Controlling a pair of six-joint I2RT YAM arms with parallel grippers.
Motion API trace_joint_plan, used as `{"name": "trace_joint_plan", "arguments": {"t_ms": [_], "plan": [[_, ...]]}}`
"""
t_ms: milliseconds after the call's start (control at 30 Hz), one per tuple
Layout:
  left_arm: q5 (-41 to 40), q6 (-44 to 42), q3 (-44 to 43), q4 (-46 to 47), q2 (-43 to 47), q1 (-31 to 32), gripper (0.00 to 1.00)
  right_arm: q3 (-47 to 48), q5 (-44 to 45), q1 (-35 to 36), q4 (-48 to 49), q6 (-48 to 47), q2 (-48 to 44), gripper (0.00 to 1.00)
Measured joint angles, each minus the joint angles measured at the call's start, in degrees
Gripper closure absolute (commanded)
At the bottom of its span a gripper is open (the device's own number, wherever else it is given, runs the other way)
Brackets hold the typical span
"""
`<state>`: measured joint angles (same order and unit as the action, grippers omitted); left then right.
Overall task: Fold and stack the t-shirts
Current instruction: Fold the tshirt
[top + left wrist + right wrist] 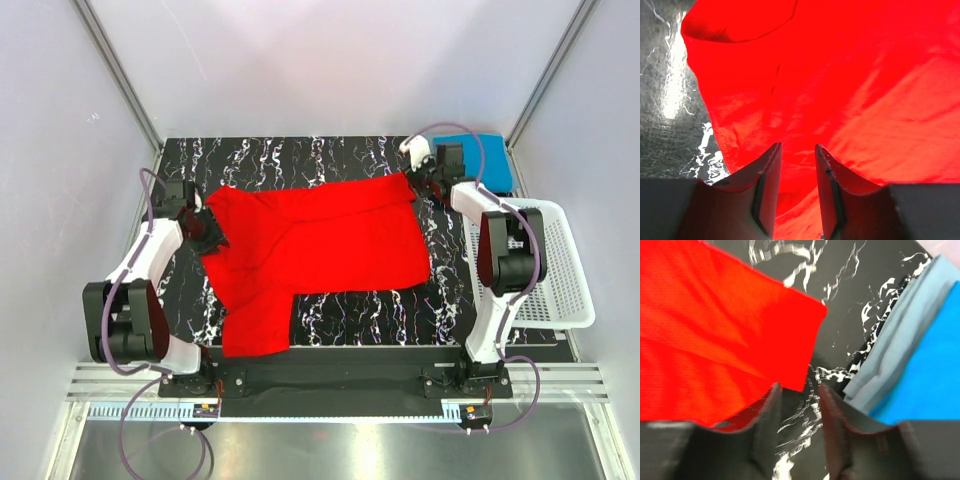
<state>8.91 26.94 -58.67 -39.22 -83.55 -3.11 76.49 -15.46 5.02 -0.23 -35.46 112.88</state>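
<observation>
The red t-shirt (320, 240) lies spread on the black marbled table (360, 315), its upper part folded over and a sleeve hanging toward the front left. My left gripper (207, 230) is at the shirt's left edge; in the left wrist view it (797, 146) stands open just above the red cloth (855, 75), gripping nothing. My right gripper (421, 186) is at the shirt's far right corner, open (799, 386) over bare table, with the red corner (715, 330) to its left. A blue t-shirt (487, 165) (935, 370) lies folded on a grey-blue t-shirt (907, 327) at the back right.
A white mesh basket (560, 290) stands on the table's right side beside the right arm. White walls with metal posts enclose the table at the back and on both sides. Bare table shows in front of the red shirt (400, 320).
</observation>
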Motion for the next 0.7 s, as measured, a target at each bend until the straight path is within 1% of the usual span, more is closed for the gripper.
{"name": "trace_joint_plan", "arguments": {"t_ms": [67, 200, 300, 400, 467, 567, 700], "plan": [[1.1, 0.6, -0.1, 1.2, 1.3, 0.0, 0.62, 3.0, 0.5, 0.7, -4.5, 4.2, -1.7, 0.52], [4.7, 3.5, 0.0, 6.7, 1.6, 0.0, 0.62, 7.0, 3.6, 3.8, -13.0, 16.1, -8.0, 0.5], [5.8, 5.5, 1.1, 10.8, -0.4, 0.0, 0.63, 11.0, 7.1, 6.5, -20.2, 26.1, -10.1, 0.51], [4.5, 6.4, 2.0, 12.4, -4.1, -0.2, 0.64, 14.8, 11.5, 8.4, -28.3, 35.3, -10.2, 0.52], [3.5, 6.8, 2.1, 12.4, -6.7, -0.4, 0.64, 14.4, 14.1, 9.0, -32.5, 39.6, -10.5, 0.52], [1.3, 7.2, 1.9, 12.3, -10.4, -1.0, 0.64, 10.7, 17.7, 9.6, -37.2, 45.3, -11.3, 0.52], [-3.2, 7.0, -2.4, 11.0, -17.2, -1.6, 0.65, 4.6, 21.0, 10.3, -42.8, 55.4, -12.6, 0.51]]}}
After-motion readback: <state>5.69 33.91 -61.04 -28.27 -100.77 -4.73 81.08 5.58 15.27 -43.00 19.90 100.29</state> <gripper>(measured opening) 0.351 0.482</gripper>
